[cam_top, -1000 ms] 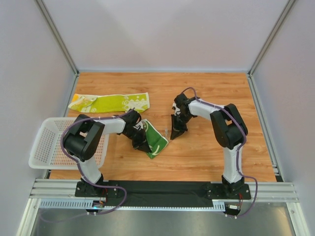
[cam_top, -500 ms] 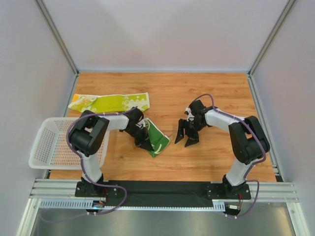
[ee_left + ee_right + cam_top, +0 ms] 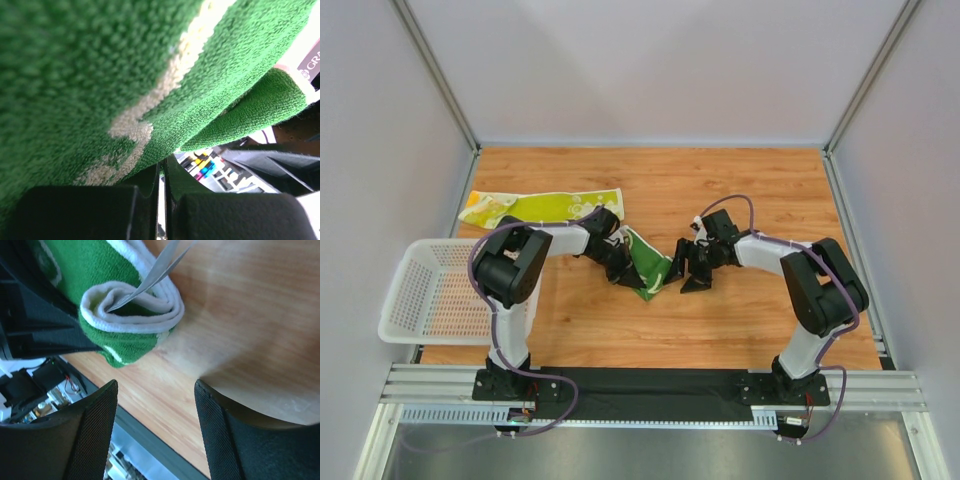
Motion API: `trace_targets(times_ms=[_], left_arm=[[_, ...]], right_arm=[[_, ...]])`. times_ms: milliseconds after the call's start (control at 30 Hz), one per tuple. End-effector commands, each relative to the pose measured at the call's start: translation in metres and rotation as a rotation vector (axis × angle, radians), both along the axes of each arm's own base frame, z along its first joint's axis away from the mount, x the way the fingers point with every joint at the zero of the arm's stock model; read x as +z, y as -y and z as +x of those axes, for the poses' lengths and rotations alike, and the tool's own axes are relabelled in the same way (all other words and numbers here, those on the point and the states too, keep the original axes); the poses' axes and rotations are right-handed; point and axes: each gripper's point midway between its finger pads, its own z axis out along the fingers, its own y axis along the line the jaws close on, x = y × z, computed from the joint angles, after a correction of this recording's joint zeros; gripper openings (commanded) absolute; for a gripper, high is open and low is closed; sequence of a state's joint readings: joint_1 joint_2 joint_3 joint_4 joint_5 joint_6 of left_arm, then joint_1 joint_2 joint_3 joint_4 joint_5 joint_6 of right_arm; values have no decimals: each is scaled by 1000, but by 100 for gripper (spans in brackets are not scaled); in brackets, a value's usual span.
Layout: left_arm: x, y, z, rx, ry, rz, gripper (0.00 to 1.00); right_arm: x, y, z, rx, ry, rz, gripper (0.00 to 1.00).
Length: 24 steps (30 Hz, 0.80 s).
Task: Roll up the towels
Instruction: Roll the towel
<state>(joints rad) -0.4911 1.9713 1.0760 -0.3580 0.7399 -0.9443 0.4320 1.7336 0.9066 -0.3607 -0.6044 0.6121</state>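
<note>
Rolled green towel (image 3: 650, 266) lies diagonally, far-left to near-right.

You're working in a robotics lab test cell: a wood-grain tabletop (image 3: 720, 320) boxed by plain white panels (image 3: 650, 70) at nine, twelve and three o'clock, aluminium posts (image 3: 433, 70) at the corners, two robot arms (image 3: 508, 275) bolted to a mounting rail (image 3: 650, 383) at six.

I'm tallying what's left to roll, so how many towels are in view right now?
2. The green towel, rolled, is at the centre, clamped by the left gripper; the lime-yellow towel lies flat at the far left. I see none hidden.
</note>
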Motion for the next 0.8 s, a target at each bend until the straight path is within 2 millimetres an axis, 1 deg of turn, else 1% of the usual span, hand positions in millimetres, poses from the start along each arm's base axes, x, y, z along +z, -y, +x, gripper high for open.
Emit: trace_targets(times_ms=[0, 33, 100, 167, 300, 367, 400, 500, 533, 600, 633, 700, 733, 767], left_arm=[[-5, -1, -3, 80, -84, 31, 0], [-4, 0, -5, 84, -89, 24, 0], [-4, 0, -8, 94, -102, 10, 0], [-4, -1, -11, 96, -108, 6, 0], [-5, -2, -15, 86, -117, 7, 0], [-8, -2, -17, 84, -124, 7, 0], [-8, -2, -16, 86, -126, 5, 0], [-8, -1, -17, 85, -132, -2, 0], [-8, -1, -18, 85, -135, -4, 0], [-7, -2, -18, 88, -134, -9, 0], [-7, -1, -19, 87, -136, -10, 0], [-9, -2, -21, 82, -137, -9, 0], [-10, -3, -21, 77, -135, -7, 0], [-10, -4, -22, 73, -134, 8, 0]], right_arm=[[5, -8, 26, -83, 104, 18, 64], [0, -5, 30, -105, 108, -5, 64], [-2, -10, 34, -126, 111, 15, 64], [-9, -13, 36, -138, 94, 21, 64], [-15, -18, 40, -161, 88, 17, 62], [-17, -20, 43, -161, 86, 9, 59], [-23, -21, 42, -160, 75, -2, 58], [-29, -20, 42, -156, 78, -21, 53], [-30, -20, 43, -157, 81, -24, 49], [-29, -21, 45, -152, 93, -22, 43], [-29, -21, 47, -154, 98, -23, 36], [-25, -24, 51, -145, 111, -14, 29], [-26, -24, 52, -142, 106, -18, 22], [-25, -25, 52, -135, 104, -19, 18]])
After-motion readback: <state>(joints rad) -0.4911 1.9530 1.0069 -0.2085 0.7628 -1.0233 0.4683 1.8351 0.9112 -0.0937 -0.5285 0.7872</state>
